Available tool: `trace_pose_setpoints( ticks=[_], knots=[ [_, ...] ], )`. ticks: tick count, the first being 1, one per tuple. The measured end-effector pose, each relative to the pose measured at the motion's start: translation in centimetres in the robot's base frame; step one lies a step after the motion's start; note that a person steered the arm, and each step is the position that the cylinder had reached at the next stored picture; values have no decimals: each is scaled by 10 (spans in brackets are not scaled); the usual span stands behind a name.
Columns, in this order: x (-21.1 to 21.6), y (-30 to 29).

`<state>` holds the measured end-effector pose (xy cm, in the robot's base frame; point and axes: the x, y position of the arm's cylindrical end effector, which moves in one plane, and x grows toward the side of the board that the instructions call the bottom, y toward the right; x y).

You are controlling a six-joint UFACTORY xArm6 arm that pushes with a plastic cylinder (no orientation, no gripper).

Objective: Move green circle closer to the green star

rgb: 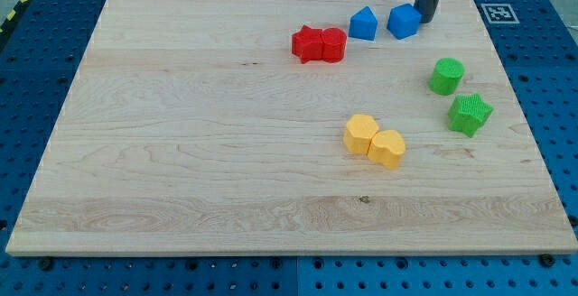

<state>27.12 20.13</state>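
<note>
Surface: pale wooden board (226,152) on blue pegboard table (36,52).
My tip (425,16): bare rod, upper right, touching a blue block (404,21).
Green circle (446,76): right side, just above green star (470,114), apart.

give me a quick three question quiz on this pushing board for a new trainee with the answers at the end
1. True or false: my tip rests beside the yellow blocks.
2. Which block lies nearer the view's top: A) green circle B) green star?
3. Fill in: the two red blocks sit ____ each other.

Key: 1 false, my tip is at the right-hand blue block, near the view's top. 2 A. 3 touching.
</note>
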Motion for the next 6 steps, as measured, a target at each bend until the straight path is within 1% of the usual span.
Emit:
trace_pose_setpoints(
  ticks=[1, 3, 5, 6],
  knots=[
    [8, -4],
    [15, -32],
    [78, -25],
    [96, -21]
  ],
)
